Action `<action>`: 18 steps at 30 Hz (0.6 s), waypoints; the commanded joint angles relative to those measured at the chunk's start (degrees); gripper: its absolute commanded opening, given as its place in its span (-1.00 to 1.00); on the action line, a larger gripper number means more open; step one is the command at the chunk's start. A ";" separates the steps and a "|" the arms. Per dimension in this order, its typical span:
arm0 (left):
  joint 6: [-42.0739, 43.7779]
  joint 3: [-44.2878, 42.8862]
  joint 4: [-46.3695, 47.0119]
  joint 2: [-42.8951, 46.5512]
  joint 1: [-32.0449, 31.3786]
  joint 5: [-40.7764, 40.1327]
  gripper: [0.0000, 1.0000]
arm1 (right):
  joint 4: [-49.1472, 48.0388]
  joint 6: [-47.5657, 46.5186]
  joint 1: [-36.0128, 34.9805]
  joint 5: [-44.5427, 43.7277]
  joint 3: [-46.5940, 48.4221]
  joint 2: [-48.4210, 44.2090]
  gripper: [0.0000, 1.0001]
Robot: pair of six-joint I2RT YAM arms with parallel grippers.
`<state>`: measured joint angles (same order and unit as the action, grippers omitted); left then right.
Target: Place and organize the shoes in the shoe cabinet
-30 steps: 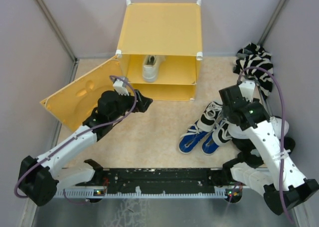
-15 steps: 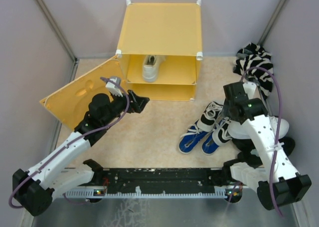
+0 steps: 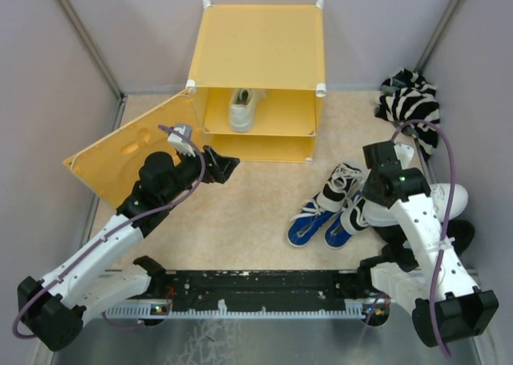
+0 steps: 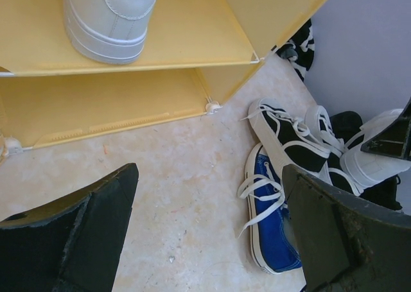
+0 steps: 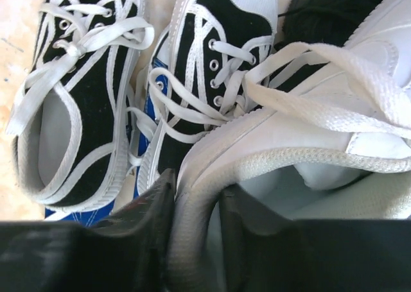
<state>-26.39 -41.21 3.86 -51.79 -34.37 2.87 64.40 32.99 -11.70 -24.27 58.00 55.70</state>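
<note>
The yellow-orange shoe cabinet point(image 3: 256, 44) stands at the back, with one white sneaker point(image 3: 243, 108) on its inner shelf. My left gripper point(image 3: 224, 166) hovers open in front of the cabinet's lower compartment, nothing between its fingers point(image 4: 103, 221). To the right, black-and-white sneakers point(image 3: 337, 184) lie partly over a blue pair point(image 3: 309, 225). My right gripper point(image 5: 196, 196) is shut on the heel collar of a second white sneaker point(image 5: 302, 131), one finger inside and one outside. That sneaker point(image 3: 445, 198) lies beside the black-and-white pair point(image 5: 83, 93).
The cabinet's hinged front panel point(image 3: 120, 152) lies swung open at the left, just behind my left arm. A black-and-white striped cloth point(image 3: 413, 100) sits at the back right. Black shoes point(image 3: 461, 237) lie under the white sneaker. Grey walls close in on both sides.
My right gripper has closed onto the white sneaker's heel collar, and the right arm has shifted slightly toward the near edge. The left arm has risen a little.
</note>
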 commanded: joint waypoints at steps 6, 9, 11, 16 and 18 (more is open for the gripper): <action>-0.59 -1.45 0.05 0.92 -0.19 0.54 0.98 | 4.46 -4.57 0.49 -2.19 10.21 -2.63 -1.00; -0.59 -2.17 -0.24 0.58 -0.17 0.67 0.98 | 5.23 -8.37 0.34 2.63 15.20 -2.03 -1.00; -0.40 -3.03 -1.29 0.47 -0.25 0.54 0.98 | 6.04 -9.63 -1.41 6.94 19.00 -1.25 -1.00; 1.47 -6.67 -5.63 -0.19 -0.17 -0.96 0.98 | 8.67 -3.06 -25.22 1.93 26.35 3.45 -1.00; 2.11 -7.75 -7.16 -0.29 -0.19 -1.73 0.98 | 7.90 -0.54 -37.27 -1.40 27.64 6.81 -1.00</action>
<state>-26.30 -45.23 -0.10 -52.03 -34.37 2.55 73.97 29.87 -32.25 -20.75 80.95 58.02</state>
